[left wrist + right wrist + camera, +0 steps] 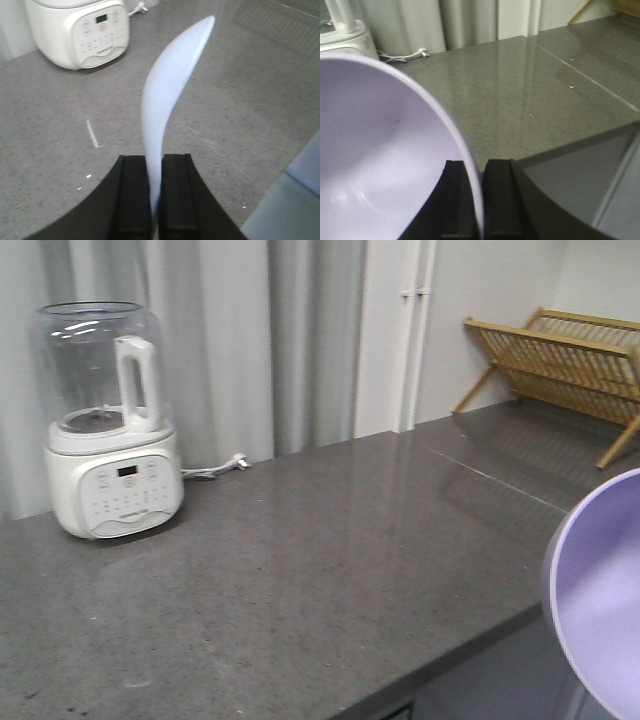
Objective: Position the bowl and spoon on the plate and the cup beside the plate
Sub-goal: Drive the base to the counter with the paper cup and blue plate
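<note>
My left gripper (155,160) is shut on the pale blue spoon (167,95), which rises edge-on from between the black fingers above the grey countertop (60,165). Seen from the right wrist, my right gripper (474,166) is shut on the rim of the lavender bowl (380,150): one finger is inside the bowl, the other outside. The bowl is held tilted off the counter's front edge and fills the left of that view. The front view shows the same bowl (605,590) at the lower right corner. The plate and the cup are out of view.
A white blender with a clear jug (110,430) stands at the back left of the countertop (330,560), its plug (235,462) lying beside it. A wooden dish rack (565,360) sits at the back right. The counter's front edge (450,655) runs diagonally.
</note>
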{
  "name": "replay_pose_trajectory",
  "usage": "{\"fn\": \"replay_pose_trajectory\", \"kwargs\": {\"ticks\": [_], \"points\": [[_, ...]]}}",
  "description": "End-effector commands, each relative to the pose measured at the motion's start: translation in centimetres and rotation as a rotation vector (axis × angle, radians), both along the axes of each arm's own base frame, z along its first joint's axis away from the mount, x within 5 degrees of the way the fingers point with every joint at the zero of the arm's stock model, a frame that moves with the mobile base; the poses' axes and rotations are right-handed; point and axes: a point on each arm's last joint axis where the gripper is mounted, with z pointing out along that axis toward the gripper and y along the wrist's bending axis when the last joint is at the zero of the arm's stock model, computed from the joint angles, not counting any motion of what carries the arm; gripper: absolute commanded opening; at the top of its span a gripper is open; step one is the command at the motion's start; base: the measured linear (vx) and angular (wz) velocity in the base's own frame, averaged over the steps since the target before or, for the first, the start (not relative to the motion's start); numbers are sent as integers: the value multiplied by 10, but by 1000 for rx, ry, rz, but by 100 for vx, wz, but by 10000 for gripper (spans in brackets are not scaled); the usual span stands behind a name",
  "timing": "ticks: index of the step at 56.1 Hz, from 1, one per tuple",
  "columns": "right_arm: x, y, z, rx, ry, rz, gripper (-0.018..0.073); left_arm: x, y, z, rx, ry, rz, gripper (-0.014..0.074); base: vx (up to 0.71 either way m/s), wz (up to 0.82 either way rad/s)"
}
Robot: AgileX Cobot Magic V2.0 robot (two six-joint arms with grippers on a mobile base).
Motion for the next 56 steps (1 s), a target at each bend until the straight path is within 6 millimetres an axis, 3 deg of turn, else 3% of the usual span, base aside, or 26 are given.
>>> {"fn": "replay_pose_trajectory", "kwargs": {"ticks": [1,31,56], "points": [[1,-2,14,22,-95,-31,-9,0,0,16,-34,-103,9,0,-17,-67],[1,-2,14,22,-95,-31,-9,0,0,16,-34,-103,9,0,-13,-55],[1,-2,14,22,-95,-31,-9,0,0,16,-34,-103,9,0,0,-32]]}}
